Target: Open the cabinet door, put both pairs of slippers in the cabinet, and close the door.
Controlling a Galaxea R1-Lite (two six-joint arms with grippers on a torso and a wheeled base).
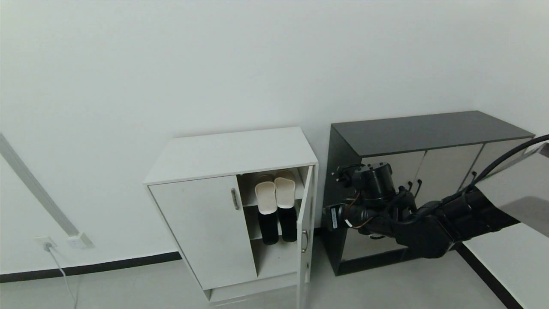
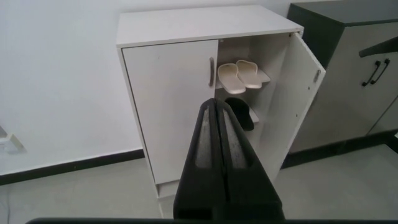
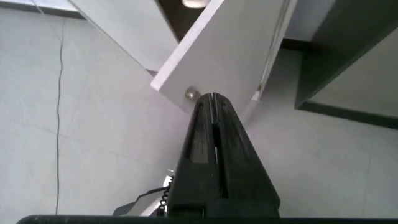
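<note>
Against the white wall (image 1: 214, 64) you see the cabinet (image 1: 231, 150) with its door (image 1: 305, 206) open; cream slippers (image 1: 274, 195) shelved above black slippers (image 1: 278, 225); left tool (image 2: 216, 102) clenched empty; right tool (image 3: 212, 96) clenched empty near the door.

No lettering, number or sign can be read from where I stand. The white cabinet (image 1: 231, 152), the dark cabinet (image 1: 429, 131) beside it and the wall socket (image 1: 45, 242) all have plain faces, with no legible print.
</note>
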